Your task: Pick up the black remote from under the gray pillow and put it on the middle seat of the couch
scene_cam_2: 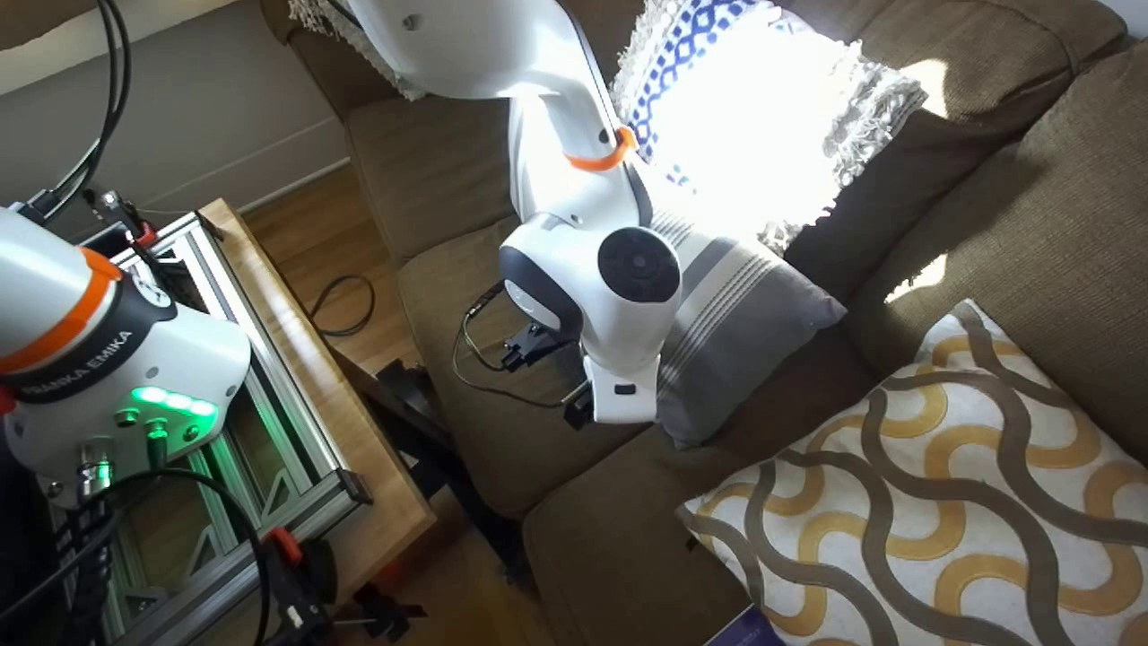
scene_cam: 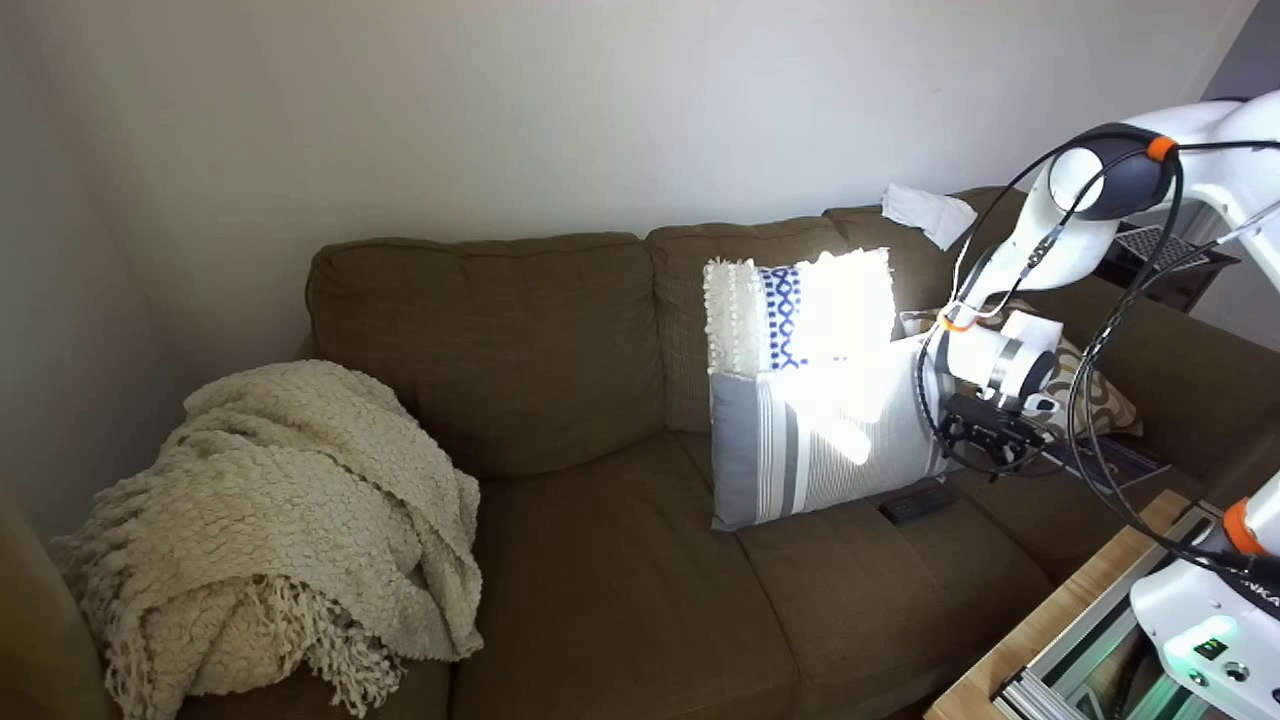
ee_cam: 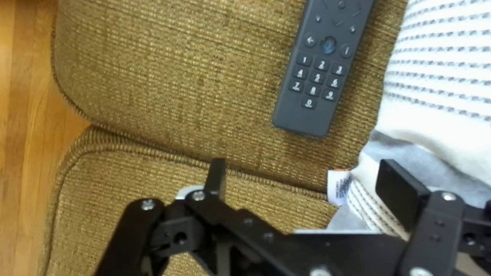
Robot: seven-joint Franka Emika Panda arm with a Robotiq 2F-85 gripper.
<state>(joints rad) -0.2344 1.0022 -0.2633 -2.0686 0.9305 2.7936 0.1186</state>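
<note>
The black remote lies flat on the couch's middle seat, beside the gray pillow and uncovered in the wrist view. An exterior view shows the remote at the front lower edge of the striped gray pillow. In another exterior view the arm hides the remote; the gray pillow shows behind the wrist. My gripper is open with nothing between its fingers. It hangs over the seam beside the middle seat, off the remote's near end, with one finger over the pillow's corner.
A fringed white pillow with a blue pattern stands behind the gray pillow. A tan lattice pillow and a purple book lie on the seat alongside. A cream blanket covers the far end. The robot's wooden table stands before the couch.
</note>
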